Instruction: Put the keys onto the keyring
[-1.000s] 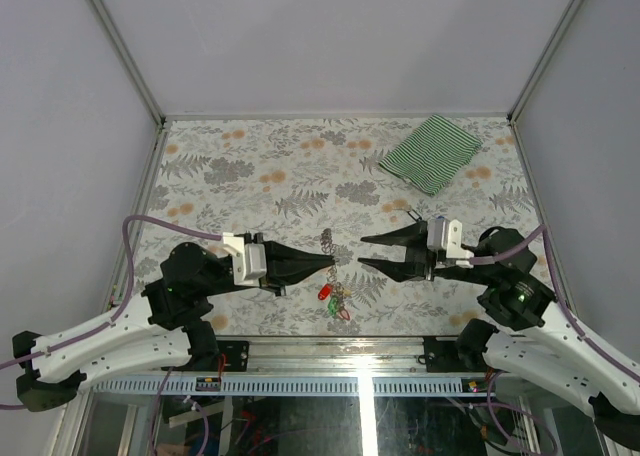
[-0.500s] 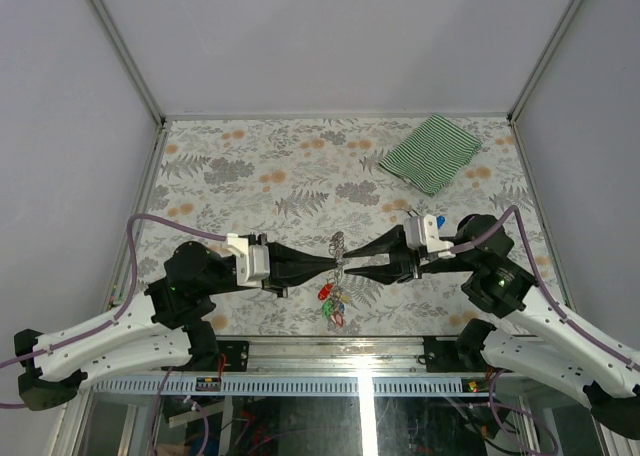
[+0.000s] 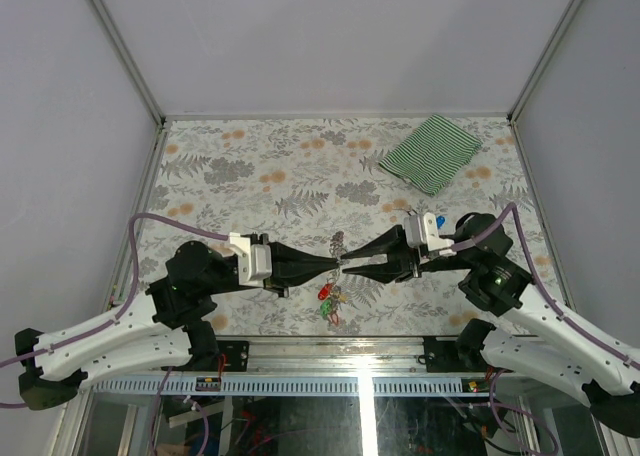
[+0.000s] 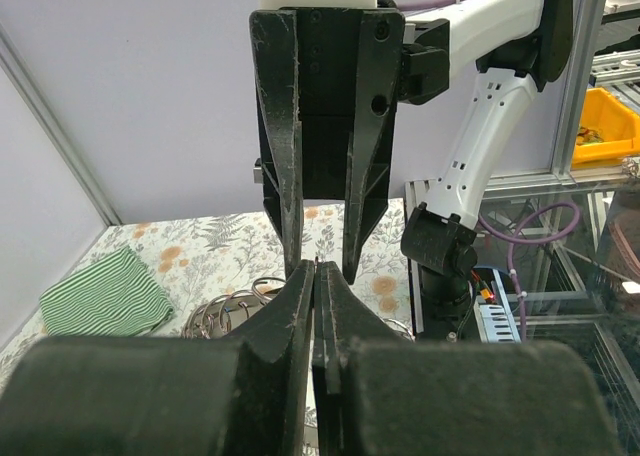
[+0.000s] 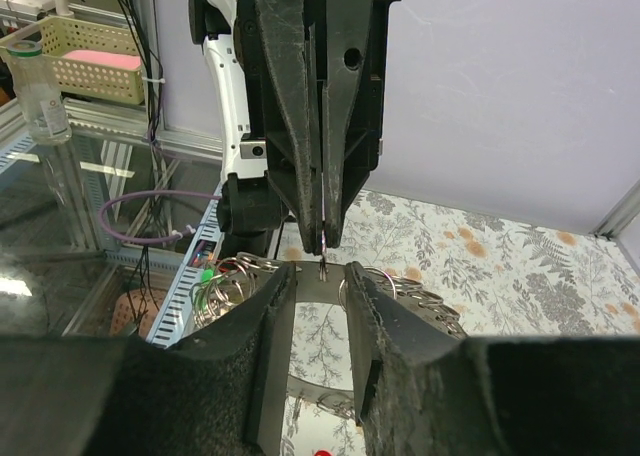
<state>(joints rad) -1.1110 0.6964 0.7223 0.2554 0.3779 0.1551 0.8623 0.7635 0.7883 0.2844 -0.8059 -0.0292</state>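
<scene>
Keyring (image 3: 338, 243): grey coiled loops; coloured-tagged keys (image 3: 331, 297) apparently dangling beneath.

The table cover (image 3: 250, 176) was white, printed all over with grey ferns and leaves and soft orange blossoms. Over at the far right, the cloth (image 3: 432, 152) was striped green and white. The left gripper (image 3: 336, 264) and the right gripper (image 3: 346, 266) both had matt black fingers with white mounts behind them, on arms that were part black, part white. The keyring (image 3: 338, 244) glinted silver-grey, and the keys (image 3: 331, 298) under it showed red and green tags, with any other colours too small to tell. A purple cable (image 3: 160, 220) ran off the left arm. The walls (image 3: 330, 46) were pale lilac-grey. The left wrist view caught a yellow bin (image 4: 612, 126), and the right wrist view a pale yellow basket (image 5: 85, 71) with something pink inside.
</scene>
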